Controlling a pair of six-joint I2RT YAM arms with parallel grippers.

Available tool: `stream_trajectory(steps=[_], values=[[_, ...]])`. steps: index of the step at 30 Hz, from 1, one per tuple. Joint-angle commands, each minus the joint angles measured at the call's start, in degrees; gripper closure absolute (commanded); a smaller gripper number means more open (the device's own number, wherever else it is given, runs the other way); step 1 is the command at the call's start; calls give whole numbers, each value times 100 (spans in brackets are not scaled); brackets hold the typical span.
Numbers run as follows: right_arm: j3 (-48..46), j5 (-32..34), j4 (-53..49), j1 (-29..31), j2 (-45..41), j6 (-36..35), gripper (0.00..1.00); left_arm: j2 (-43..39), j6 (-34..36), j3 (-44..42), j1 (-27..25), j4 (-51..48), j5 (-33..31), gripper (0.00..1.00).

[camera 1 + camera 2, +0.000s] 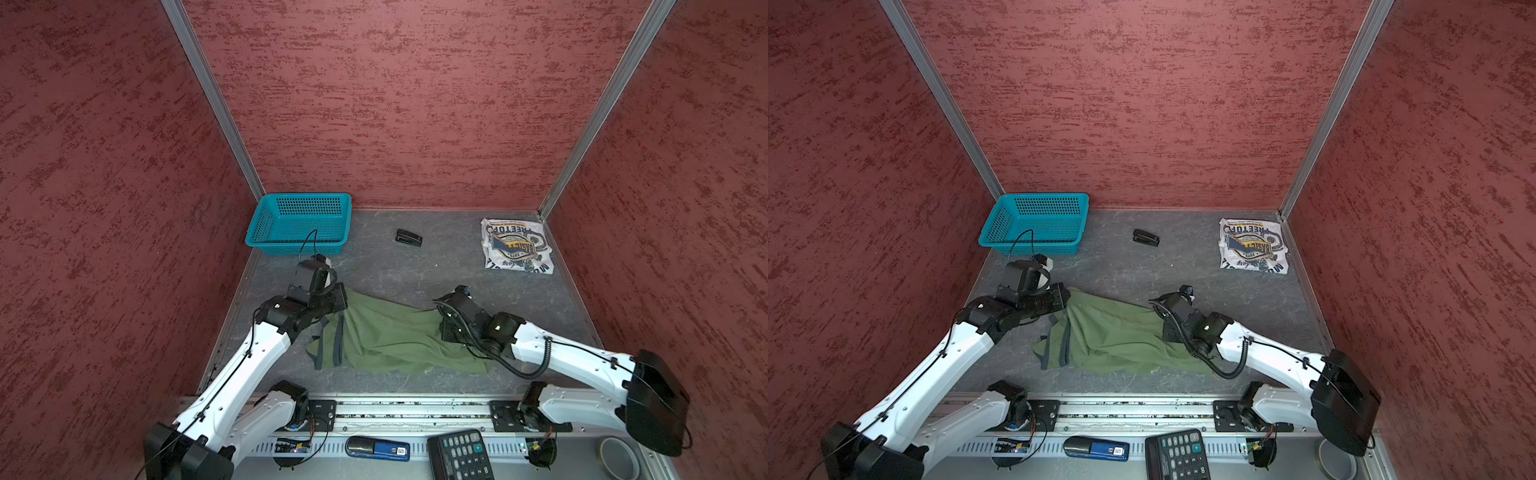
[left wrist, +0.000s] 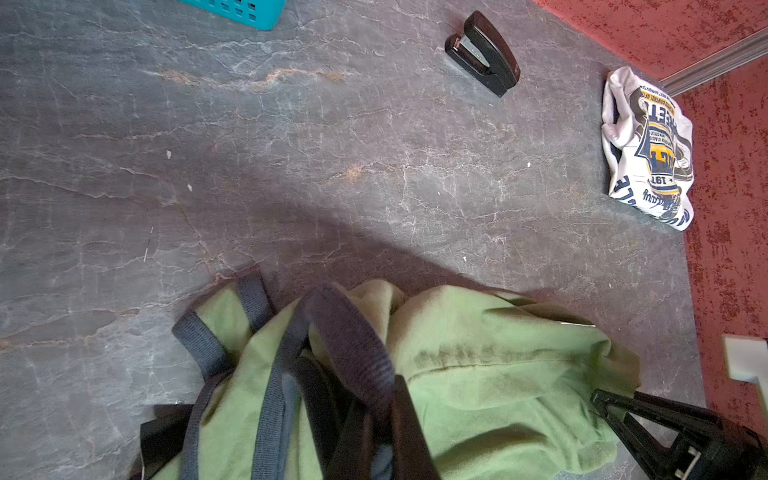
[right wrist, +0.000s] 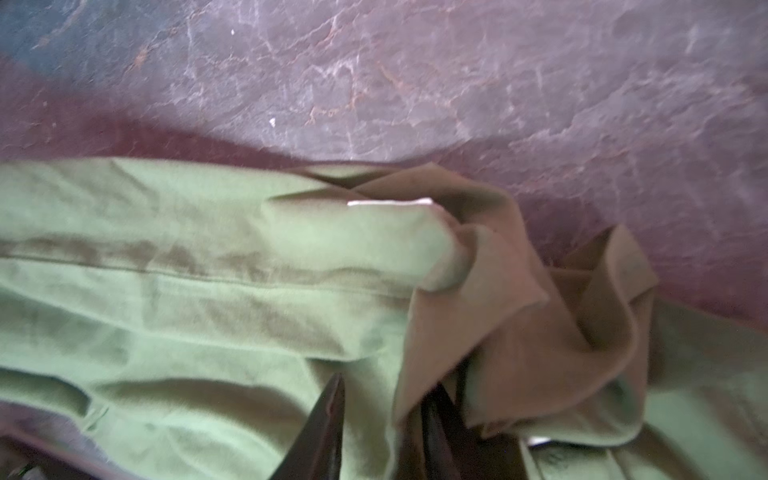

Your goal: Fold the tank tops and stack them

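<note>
A teal mesh basket [image 1: 309,206] stands in the far left corner of the grey marbled table [image 1: 457,270], and a black stapler [image 1: 409,238] lies well apart from it near the far edge. Red textured walls [image 1: 415,104] enclose three sides. On the near metal ledge [image 1: 415,471] lie a blue-and-black handheld item [image 1: 378,449], a black calculator [image 1: 459,455] and a tape roll [image 1: 603,462].

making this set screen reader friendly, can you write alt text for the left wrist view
A crumpled green tank top with dark grey-blue trim is pinched in the left arm's black fingers over a grey stone-look table. Beyond it lie a black stapler, a folded white printed tank top by the red wall and a corner of a teal basket.
</note>
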Motion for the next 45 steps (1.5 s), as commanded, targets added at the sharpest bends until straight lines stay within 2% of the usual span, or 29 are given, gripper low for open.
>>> stream_trajectory(steps=[1,4,7,14,18,22,31,39,42,45], values=[[207,522,-20,25,78,40,75,-119,-40,-74,39,97,-54,100],[340,650,-63,17,93,-41,90,-215,-49,-74,47,78,-80,100],[471,751,-218,19,-180,-164,99,-370,-63,-40,59,5,-153,100],[939,1128,-717,-69,-1915,-969,100,-1129,-70,457,229,-244,-236,100],[1438,1373,-850,-89,-2872,-1543,100,-1600,143,1117,294,-409,-224,100],[2056,1384,-872,-89,-3393,-2028,100,-1852,386,1871,299,-540,-95,100],[3594,935,-758,-89,-3551,-2807,100,-2066,819,3122,296,-599,515,100],[4247,387,-634,-89,-3229,-2926,100,-2114,941,3738,296,-548,1326,100],[4400,654,-742,-89,-3172,-2901,100,-2114,913,3783,296,-436,1491,100],[4419,1573,-999,-86,-3108,-2871,100,-1968,907,3562,294,-362,1274,100]])
